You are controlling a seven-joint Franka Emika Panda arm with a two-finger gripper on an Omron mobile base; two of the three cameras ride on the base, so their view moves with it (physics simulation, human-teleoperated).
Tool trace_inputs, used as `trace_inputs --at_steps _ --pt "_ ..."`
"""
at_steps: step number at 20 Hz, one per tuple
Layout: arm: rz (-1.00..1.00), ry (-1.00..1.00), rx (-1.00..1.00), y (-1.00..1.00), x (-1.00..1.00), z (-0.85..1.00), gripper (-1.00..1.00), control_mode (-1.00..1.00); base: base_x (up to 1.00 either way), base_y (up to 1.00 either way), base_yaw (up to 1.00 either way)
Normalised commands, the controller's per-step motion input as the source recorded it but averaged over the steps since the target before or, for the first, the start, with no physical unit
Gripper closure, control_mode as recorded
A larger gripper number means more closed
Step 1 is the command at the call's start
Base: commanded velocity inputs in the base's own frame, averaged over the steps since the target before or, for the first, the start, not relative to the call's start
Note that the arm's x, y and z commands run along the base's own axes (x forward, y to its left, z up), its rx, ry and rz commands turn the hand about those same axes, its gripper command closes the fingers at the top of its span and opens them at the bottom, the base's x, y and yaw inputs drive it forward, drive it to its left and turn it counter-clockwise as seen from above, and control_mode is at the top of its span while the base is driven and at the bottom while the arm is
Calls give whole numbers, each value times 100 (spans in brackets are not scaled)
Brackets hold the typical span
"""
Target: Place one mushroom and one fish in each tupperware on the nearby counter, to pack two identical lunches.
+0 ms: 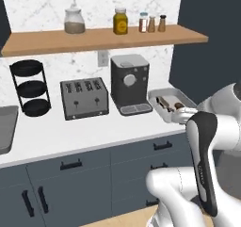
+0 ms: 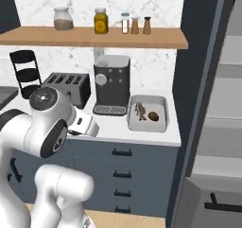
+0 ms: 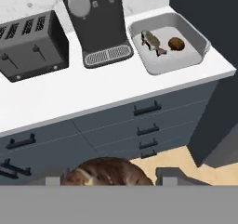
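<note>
Tupperware [image 3: 197,41] at counter [image 3: 93,95] end, touching dark wall [image 3: 209,9].

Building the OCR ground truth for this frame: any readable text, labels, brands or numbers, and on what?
None readable.
Yellow jar on the wooden shelf: no label text to make out.
Three small shakers: too small to read.
Coffee machine: round dial and small buttons, no legible marks.
Toaster: slots and levers, no brand or numbers visible.
Tupperware on the counter: plain, no writing.
</note>
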Motion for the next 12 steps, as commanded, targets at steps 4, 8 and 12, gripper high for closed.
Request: trace_inputs --at_steps 4,8,12 --pt "0 0 0 0 0 0 100 100 50 100 0" --pt "0 0 0 0 0 0 100 100 36 100 0" --pt "0 0 0 0 0 0 100 100 49 100 0"
